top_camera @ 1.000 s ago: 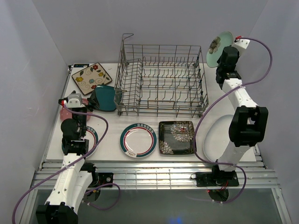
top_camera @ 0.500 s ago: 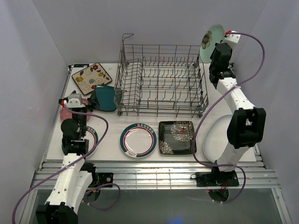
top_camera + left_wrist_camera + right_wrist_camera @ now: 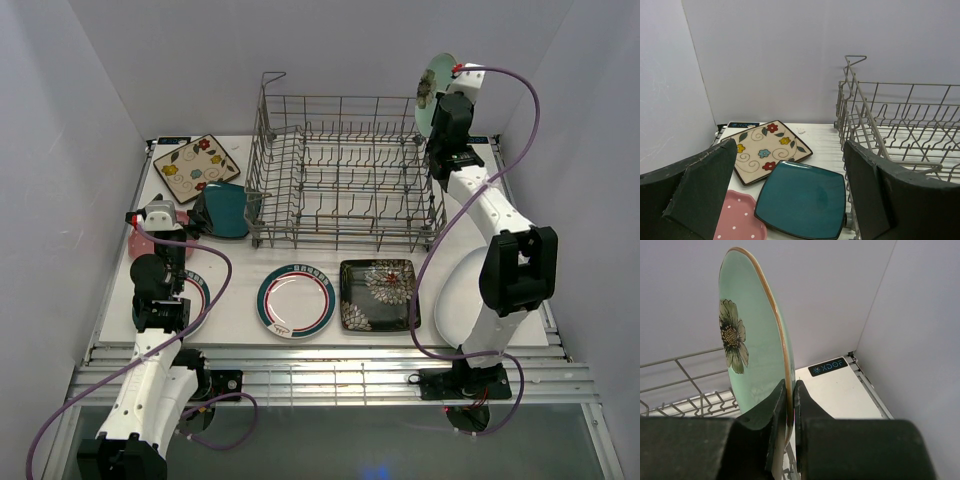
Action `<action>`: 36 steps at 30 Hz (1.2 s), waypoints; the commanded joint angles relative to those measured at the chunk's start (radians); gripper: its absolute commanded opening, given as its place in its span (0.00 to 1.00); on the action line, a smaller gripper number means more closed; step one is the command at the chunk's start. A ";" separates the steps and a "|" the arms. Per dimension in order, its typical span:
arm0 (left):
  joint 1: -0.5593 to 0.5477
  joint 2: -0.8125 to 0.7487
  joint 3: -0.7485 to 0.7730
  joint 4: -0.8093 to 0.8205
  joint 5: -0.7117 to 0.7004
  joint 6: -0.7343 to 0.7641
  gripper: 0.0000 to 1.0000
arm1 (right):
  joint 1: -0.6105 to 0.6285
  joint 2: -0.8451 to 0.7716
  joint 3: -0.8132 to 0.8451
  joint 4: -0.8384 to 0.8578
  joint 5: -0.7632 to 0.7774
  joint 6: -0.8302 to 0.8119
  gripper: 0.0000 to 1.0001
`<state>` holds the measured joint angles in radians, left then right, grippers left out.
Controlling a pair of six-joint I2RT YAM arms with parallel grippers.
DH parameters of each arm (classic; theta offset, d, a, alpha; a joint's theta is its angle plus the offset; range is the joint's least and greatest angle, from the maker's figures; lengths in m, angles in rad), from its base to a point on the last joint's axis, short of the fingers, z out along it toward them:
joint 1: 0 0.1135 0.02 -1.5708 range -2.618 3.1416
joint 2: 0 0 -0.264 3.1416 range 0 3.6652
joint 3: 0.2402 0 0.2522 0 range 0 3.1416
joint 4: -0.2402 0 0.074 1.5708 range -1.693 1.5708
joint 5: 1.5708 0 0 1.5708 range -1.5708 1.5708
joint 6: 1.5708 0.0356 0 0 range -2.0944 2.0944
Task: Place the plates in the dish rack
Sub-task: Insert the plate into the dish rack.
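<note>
One label (image 3: pixel 828 366) reading "XDOF" lies beyond the mint plate (image 3: pixel 752 340).

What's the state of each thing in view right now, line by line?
Mint round flowered plate: upright, clamped by the rim.
Right gripper: shut on that plate.
Left gripper: open, empty.
Grey wire dish rack: holds no plates.
Black floral square plate: flat on table.

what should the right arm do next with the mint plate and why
Probably ease the mint plate left, over the dish rack: the right fingers pinch its rim, it stands on edge, held high at the rack's far right corner, not yet above the tines.
</note>
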<state>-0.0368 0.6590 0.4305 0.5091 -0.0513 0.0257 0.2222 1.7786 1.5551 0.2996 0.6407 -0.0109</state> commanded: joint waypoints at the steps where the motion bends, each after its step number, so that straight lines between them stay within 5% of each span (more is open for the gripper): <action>1: 0.000 -0.012 -0.009 0.006 0.010 -0.006 0.98 | 0.019 -0.015 0.097 0.223 0.053 -0.031 0.08; 36: 0.000 -0.012 -0.009 0.003 0.010 -0.007 0.98 | 0.063 0.136 -0.001 0.358 0.114 -0.176 0.08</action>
<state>-0.0364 0.6525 0.4202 0.5083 -0.0513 0.0257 0.2783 1.9388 1.5398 0.4454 0.7128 -0.1646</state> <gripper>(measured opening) 0.978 0.110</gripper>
